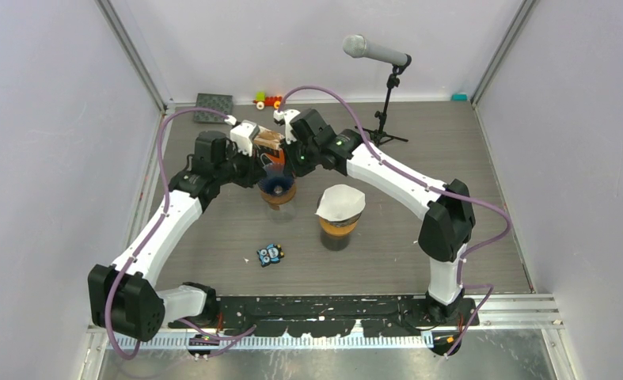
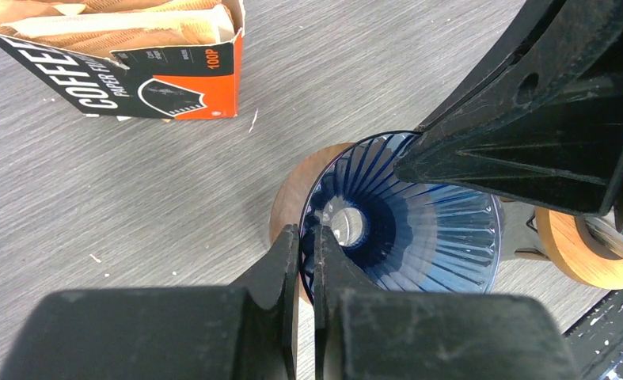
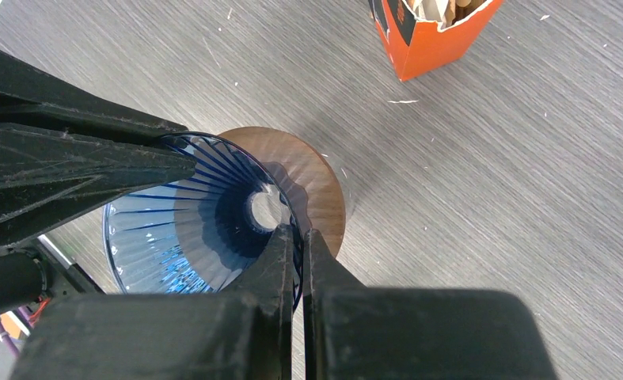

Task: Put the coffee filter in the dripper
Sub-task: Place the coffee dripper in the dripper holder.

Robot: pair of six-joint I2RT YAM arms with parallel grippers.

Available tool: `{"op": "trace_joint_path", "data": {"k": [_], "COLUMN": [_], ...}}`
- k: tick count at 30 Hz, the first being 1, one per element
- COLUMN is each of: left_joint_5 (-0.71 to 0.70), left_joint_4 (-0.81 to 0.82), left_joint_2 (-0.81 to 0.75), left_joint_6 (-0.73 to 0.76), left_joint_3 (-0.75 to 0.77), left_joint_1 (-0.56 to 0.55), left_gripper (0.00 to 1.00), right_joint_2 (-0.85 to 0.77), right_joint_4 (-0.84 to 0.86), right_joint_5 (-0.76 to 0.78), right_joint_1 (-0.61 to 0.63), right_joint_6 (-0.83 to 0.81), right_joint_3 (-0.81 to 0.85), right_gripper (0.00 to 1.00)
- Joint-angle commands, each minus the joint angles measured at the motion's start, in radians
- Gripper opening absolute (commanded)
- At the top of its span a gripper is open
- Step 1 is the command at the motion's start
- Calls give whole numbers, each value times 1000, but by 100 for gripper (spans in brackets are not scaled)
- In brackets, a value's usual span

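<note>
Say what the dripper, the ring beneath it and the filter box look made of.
The dripper looks clear blue plastic or glass: ribbed, glossy, see-through. The ring seems wood: matte, warm brown. The filter box is printed cardboard, its opening ragged.

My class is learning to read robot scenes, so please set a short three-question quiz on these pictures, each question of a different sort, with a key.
1. True or false: the blue ribbed cone dripper already holds a paper filter.
2. Multiple choice: what are the left fingers doing? A) pinching the dripper's rim; B) hanging open above it; C) shut on nothing, clear of it.
3. Fill in: in the top view, the white paper filter stands to the ____ of the blue dripper.

Key: 1 false; 2 A; 3 right.
</note>
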Motion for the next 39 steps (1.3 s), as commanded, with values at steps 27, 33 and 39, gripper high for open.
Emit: {"op": "trace_joint_path", "data": {"k": [27,33,39], "left_joint_5": [-23,-23,-36], "left_joint_4": [-231,-265,-263], "left_joint_2": [49,73,59], "left_joint_6": [121,114,126], "left_joint_3": [36,107,144], "left_joint_1": [-43,-43,-42], "left_gripper": [8,18,38], "right_joint_2": [73,66,64], "right_joint_4": [-149,-172,-203], "right_joint_5": [17,25,-3], "right_joint_1": [66,62,51], "right_joint_6": [-153,-161,-158], "right_joint_3": [46,112,190], "right_gripper": [19,34,45]}}
